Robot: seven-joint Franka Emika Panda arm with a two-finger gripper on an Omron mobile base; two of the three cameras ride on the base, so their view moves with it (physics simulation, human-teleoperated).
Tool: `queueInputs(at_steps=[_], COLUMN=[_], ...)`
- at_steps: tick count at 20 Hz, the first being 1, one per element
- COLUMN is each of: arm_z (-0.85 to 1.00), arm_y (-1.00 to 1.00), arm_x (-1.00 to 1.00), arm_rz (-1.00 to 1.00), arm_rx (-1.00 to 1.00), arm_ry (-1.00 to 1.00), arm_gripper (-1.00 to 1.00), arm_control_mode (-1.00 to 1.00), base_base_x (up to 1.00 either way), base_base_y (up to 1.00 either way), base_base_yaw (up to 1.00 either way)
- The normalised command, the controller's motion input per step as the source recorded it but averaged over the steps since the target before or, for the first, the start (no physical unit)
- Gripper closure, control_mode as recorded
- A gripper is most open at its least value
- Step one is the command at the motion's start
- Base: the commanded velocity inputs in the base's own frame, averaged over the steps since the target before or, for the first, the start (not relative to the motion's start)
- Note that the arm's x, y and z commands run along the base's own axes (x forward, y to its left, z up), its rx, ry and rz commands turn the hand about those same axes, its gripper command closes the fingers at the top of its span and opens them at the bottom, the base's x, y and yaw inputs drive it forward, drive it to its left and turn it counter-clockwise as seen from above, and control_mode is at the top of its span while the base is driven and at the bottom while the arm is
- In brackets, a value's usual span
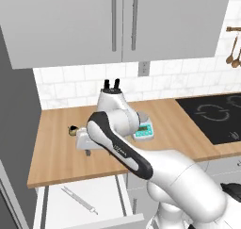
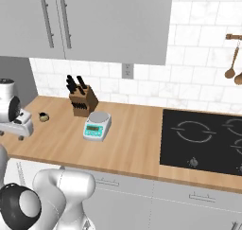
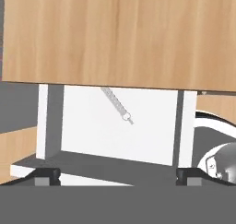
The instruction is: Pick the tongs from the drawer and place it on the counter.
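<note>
Drawer point(image 1: 56, 202) is pulled out below the counter edge, white inside, sitting at about 7 o'clock in the left base view. Tongs point(image 1: 79, 200) lie flat on its floor, running diagonally — nothing touching them. In the hand view the tongs point(image 3: 116, 105) show partly, one end poking out from under the counter lip toward 5 o'clock, the rest hidden by the wood.

Gripper point(image 3: 117, 174) hangs above the open drawer point(image 3: 138, 135), looking down into it; its two dark tips sit wide apart at 7 and 5 o'clock with nothing between them — spread open, holding nothing.

Counter point(image 1: 56, 162) next, light-brown planks. The arm's hand end hovers over it at about 9 o'clock of centre in the left base view. A small teal kitchen scale point(image 2: 97, 125) stands on the counter point(image 2: 137, 148) near mid-frame in the right base view. Behind it at 11 o'clock, a knife block point(image 2: 83, 101) with black handles, and a small dark round object point(image 2: 43, 116) off at 9 o'clock.

Black cooktop point(image 2: 208, 139) sits at 3 o'clock. Furthest back: white tiled wall, grey upper cabinets point(image 2: 85, 21) at 12 o'clock, wooden spoons point(image 2: 231, 58) hanging at 2 o'clock.
</note>
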Motion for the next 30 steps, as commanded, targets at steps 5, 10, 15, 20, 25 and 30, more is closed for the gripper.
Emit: queueInputs(at_steps=[5,10,15,20,25,30], arm_z=[-0.6,-0.34,-0.65,-0.77,-0.74,-0.72], arm_y=[0.37,0.45,0.39,0.18,0.03,0.39], arm_x=[-0.06,-0.04,-0.22,-0.13,-0.28,-0.63], arm_rz=[0.0,0.0,0.0,0.02,0.02,0.0], arm_rx=[0.06,0.0,0.0,-0.01,0.0,-0.01], arm_ry=[0.17,0.21,-0.03,-0.03,0.0,-0.01], arm_gripper=[-1.0,-1.0,-1.0,-1.0,-1.0,-1.0], arm_control_mode=[-1.0,-1.0,-1.0,-1.0,-1.0,-1.0], base_base_x=[0.0,0.0,0.0,0.0,0.0,0.0], base_base_y=[0.0,0.0,0.0,0.0,0.0,0.0], base_base_yaw=[0.0,0.0,0.0,0.0,0.0,0.0])
